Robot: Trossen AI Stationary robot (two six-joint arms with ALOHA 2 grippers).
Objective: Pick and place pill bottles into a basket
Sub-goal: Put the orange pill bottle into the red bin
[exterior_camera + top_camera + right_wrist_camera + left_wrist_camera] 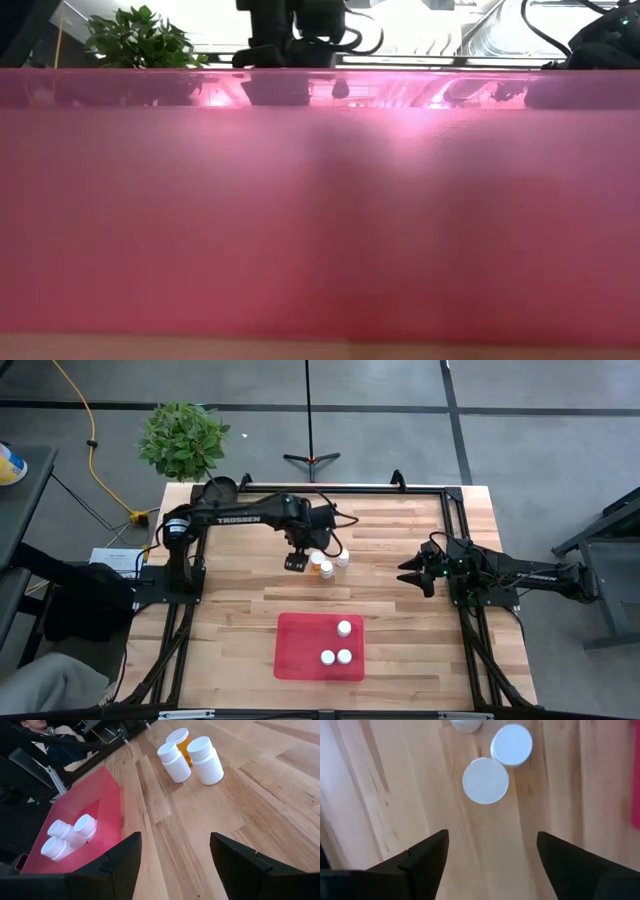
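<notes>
Three pill bottles with white caps (pixel 327 563) stand upright in a cluster on the wooden table, one of them amber (pixel 181 741). My left gripper (pixel 296 563) hovers open, pointing down, just to the left of the cluster. Their caps (pixel 485 780) lie ahead of its fingertips, not between them. Three more bottles (pixel 338 647) stand inside the red basket (pixel 300 635) near the table's front edge. My right gripper (pixel 415 575) waits open at the table's right, with nothing between its fingers (pixel 172 855).
The basket's near wall (pixel 320 220) fills the low view. A dark round pot (pixel 220 488) sits at the far left corner. A plant (pixel 183 438) and a stand (pixel 312 457) are beyond the far edge. Bare wood lies between cluster and basket.
</notes>
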